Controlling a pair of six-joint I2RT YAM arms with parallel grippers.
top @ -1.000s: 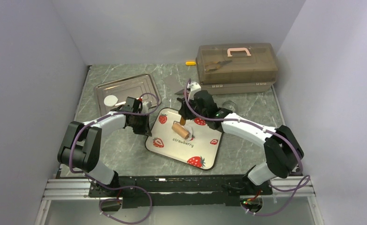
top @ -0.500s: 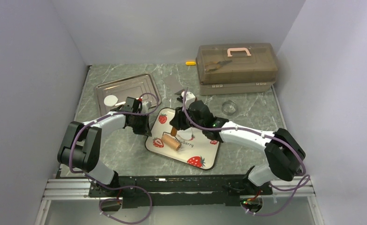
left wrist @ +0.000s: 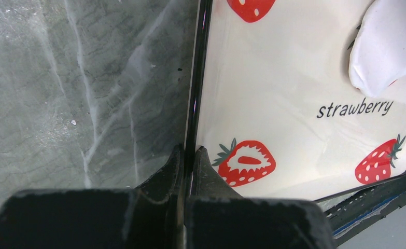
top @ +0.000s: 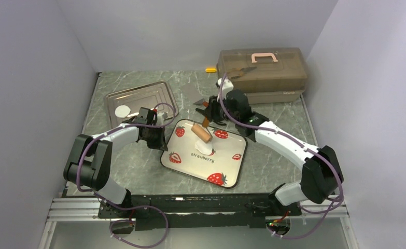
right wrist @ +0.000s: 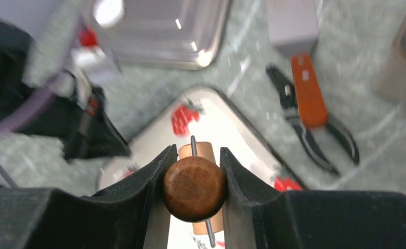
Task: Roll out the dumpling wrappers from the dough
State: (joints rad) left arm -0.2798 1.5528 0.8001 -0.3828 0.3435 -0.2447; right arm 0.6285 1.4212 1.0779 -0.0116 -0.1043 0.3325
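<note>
We find the left gripper (left wrist: 189,155) pinched on the left rim of the strawberry plate (left wrist: 273,78). The right gripper (right wrist: 195,155) clamps the handle of the wooden roller (right wrist: 194,189). Flattened dough (top: 205,148) lies mid-plate.

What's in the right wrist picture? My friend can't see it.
Two black jaws squeeze the rolling pin by its round wooden handle, above the strawberry plate. An orange-handled scraper lies to the right, a metal tray farther back.

Lab booth: plain walls (top: 190,31) around marbled tabletop (top: 136,167).
</note>
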